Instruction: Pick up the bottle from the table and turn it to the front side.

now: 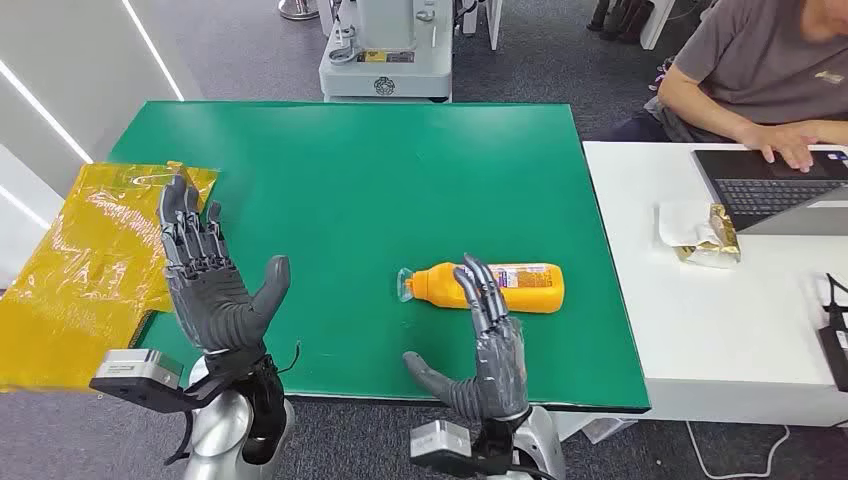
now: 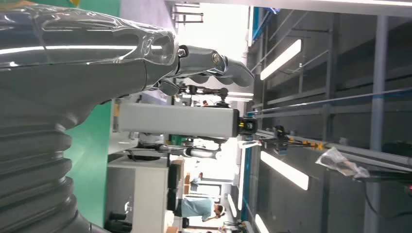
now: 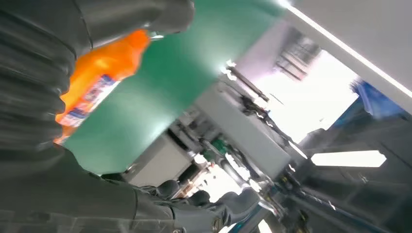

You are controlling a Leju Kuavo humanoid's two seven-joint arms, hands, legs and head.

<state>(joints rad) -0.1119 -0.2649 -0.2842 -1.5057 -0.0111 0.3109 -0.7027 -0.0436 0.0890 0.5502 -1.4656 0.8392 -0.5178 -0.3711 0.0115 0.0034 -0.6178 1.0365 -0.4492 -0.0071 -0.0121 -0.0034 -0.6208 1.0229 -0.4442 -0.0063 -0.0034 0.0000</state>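
I've got open green bench (image 1: pixel 350 170) all around the bottle (image 1: pixel 500 286), from 9 round through 12 to 3 o'clock. My right hand (image 1: pixel 487 352) hangs at its 6 o'clock, fingers spread, overlapping the bottle's near edge. My left hand (image 1: pixel 207 278) is raised well off at 9 o'clock, beside yellow plastic sheet (image 1: pixel 85 260). White desk (image 1: pixel 720 330) borders 3 o'clock.
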